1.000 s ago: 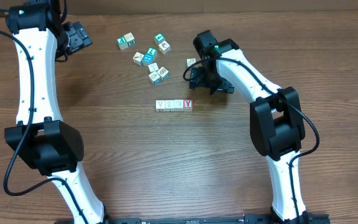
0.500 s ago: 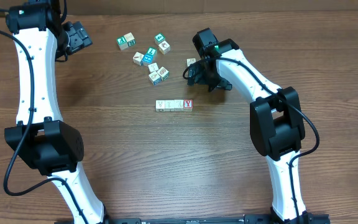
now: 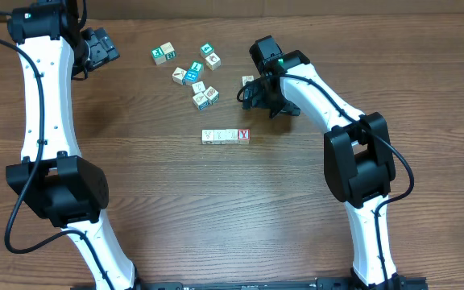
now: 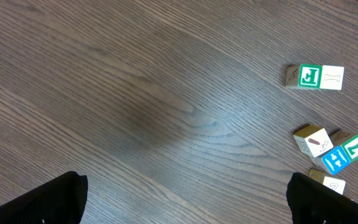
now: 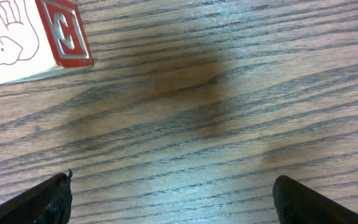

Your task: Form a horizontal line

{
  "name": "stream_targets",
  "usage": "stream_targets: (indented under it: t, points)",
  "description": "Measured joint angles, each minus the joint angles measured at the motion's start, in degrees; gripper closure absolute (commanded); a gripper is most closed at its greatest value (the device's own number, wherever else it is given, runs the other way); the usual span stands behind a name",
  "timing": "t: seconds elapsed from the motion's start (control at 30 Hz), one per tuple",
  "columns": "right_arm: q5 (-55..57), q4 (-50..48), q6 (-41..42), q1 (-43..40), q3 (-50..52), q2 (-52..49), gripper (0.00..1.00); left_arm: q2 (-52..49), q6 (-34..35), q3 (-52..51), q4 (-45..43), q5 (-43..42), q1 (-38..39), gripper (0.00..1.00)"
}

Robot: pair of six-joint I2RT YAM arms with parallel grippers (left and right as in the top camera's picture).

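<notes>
Row [image 3: 225, 136] ends in red Y — seemingly; left gripper [image 4: 188, 200], right gripper [image 5: 179, 200] agape, empty.

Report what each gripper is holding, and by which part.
Nothing is held. The left gripper and the right gripper both stand open and empty; the red-lettered cube lies near the right one, untouched.

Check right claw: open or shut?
Open: the right claw shows fingertips at opposite lower corners of its wrist view, bare table between, nothing held.

Left claw [image 3: 101, 48] spread wide, arm stretched forward; right claw [image 3: 267, 103] likewise wide, empty
</notes>
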State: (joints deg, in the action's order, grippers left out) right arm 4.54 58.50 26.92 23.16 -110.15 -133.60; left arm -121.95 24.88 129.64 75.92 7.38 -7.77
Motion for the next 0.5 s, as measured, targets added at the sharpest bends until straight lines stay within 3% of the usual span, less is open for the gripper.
stream_targets:
  t: [0.33, 0.5]
  points:
    - [0.00, 0.04, 0.02, 0.37, 0.02, 0.81, 0.00, 0.00, 0.00, 0.00, 0.00, 0.00, 0.00, 0.00]
    - [0.00, 0.04, 0.00, 1.31, 0.04, 7.67, 0.00, 0.00, 0.00, 0.00, 0.00, 0.00, 0.00, 0.00]
